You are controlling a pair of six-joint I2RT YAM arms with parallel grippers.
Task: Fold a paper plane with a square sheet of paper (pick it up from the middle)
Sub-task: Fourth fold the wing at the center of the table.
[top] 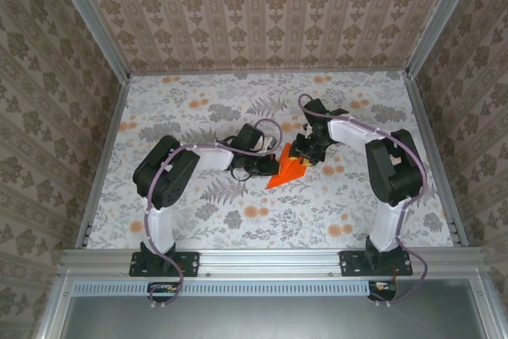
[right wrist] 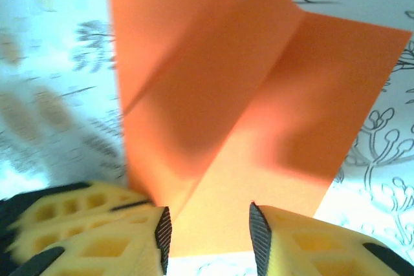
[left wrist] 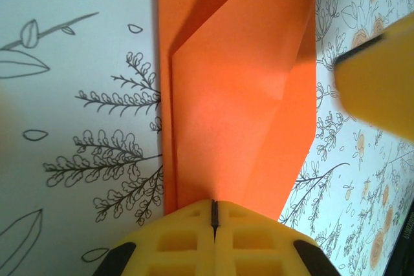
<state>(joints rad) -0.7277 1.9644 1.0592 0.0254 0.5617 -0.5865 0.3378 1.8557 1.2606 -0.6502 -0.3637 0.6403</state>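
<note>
- Left pincer [left wrist: 213, 212] pressed together, pinching the edge of the orange sheet [left wrist: 236, 114].
- Right pincer [right wrist: 208, 227] spread, straddling it.
- Early creases in; slim dart not yet formed.

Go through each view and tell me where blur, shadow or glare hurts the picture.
Top external: evenly lit and sharp around the folded bright orange paper sheet. Left wrist: paper crisp, a soft shadow under its upper flap; a yellow shape at the right edge is blurred. Right wrist: soft overall, the floral tablecloth smeared and washed out at left, a dark shadow across the paper.
</note>
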